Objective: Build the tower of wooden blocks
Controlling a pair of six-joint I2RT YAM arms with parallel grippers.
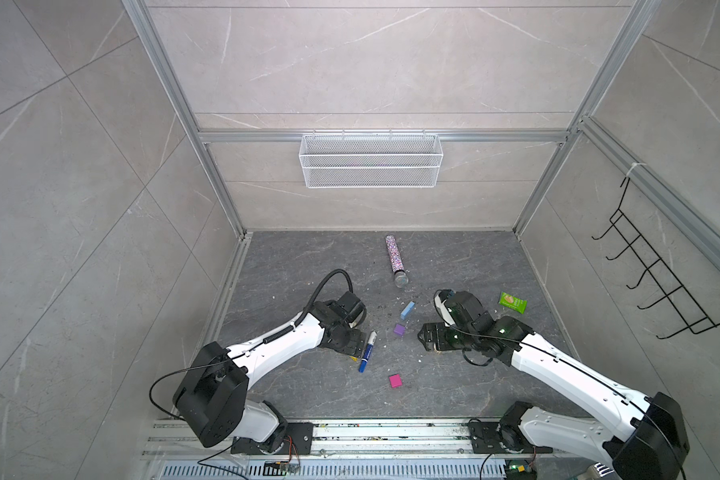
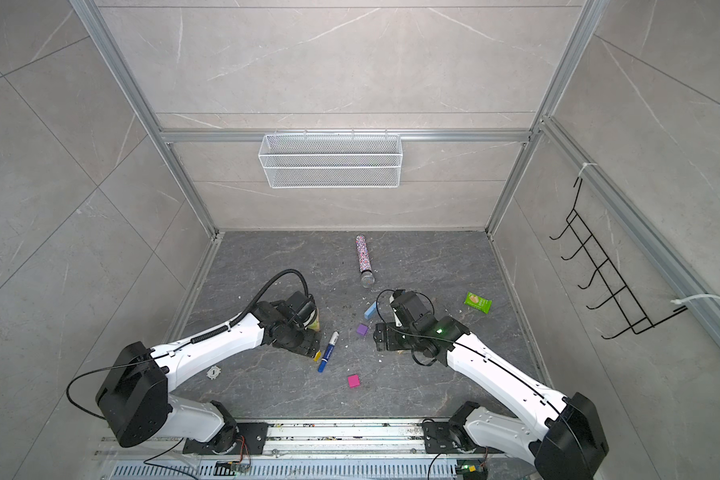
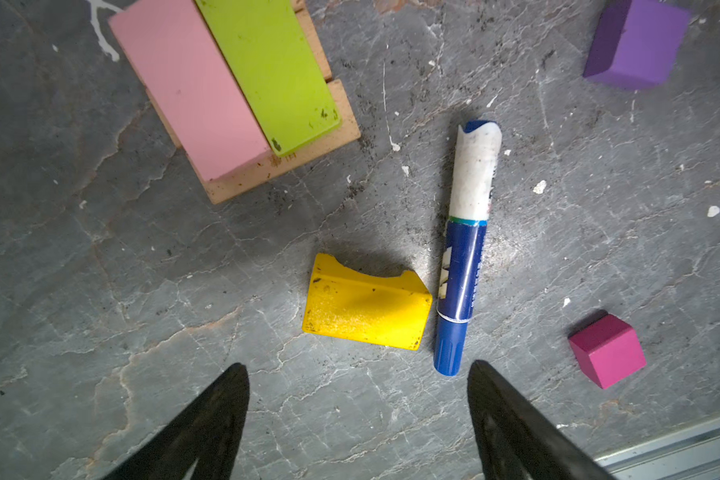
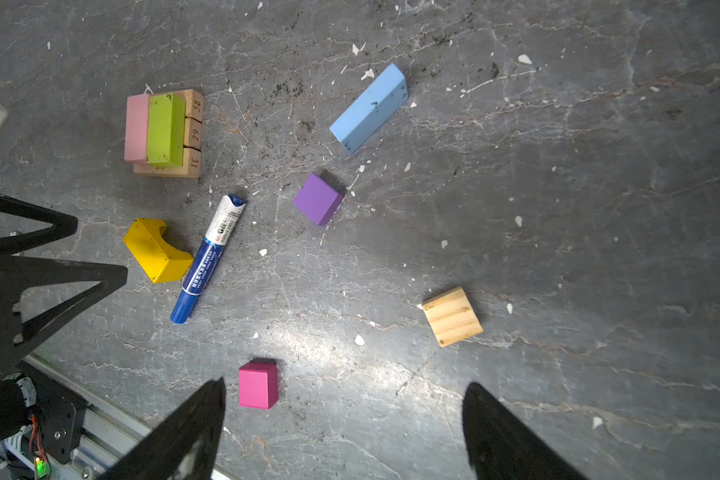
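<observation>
Dark veined stone is your bench (image 4: 578,187), and on it the tower (image 4: 163,133) is three tan bars with pink and lime-green blocks across them. Your left fingers (image 3: 221,411) hang released just short of the yellow arch (image 3: 366,307) beside the marker pen (image 3: 466,249); your right fingers (image 4: 200,419), released too, hold nothing near the small tan block.

A blue-and-white marker pen (image 1: 367,351) is lying mid-tabletop (image 1: 292,266), a glittery tube (image 1: 395,259) near its back edge, a green packet (image 1: 513,301) near its right edge.
</observation>
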